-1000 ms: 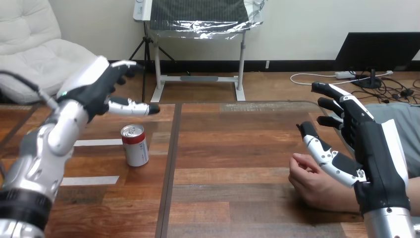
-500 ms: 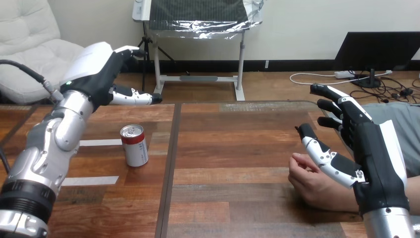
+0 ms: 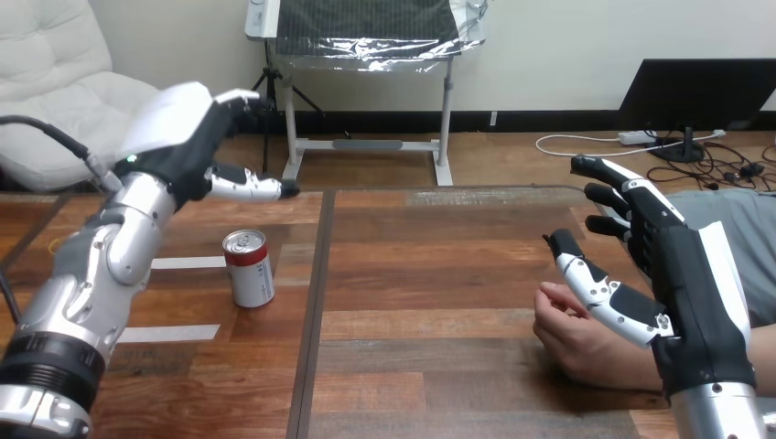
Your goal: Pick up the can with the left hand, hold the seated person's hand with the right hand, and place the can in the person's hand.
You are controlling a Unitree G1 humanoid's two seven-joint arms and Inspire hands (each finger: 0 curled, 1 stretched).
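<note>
A red and silver can (image 3: 249, 267) stands upright on the wooden table (image 3: 439, 274), left of the middle seam. My left hand (image 3: 188, 146) hovers above and behind the can, open, thumb stretched to the right, touching nothing. The person's hand (image 3: 576, 334) rests on the table at the right, fingers loosely curled. My right hand (image 3: 682, 274) is open just right of and over it, thumb reaching above the person's knuckles; whether they touch I cannot tell.
Two white tape strips (image 3: 183, 263) lie on the table left of the can. A dark seam (image 3: 314, 302) runs front to back between the table halves. The person's forearm (image 3: 764, 366) leaves at the right edge.
My left hand has shifted only slightly over the can. The right hand, the person's hand and the can have stayed where they were.
</note>
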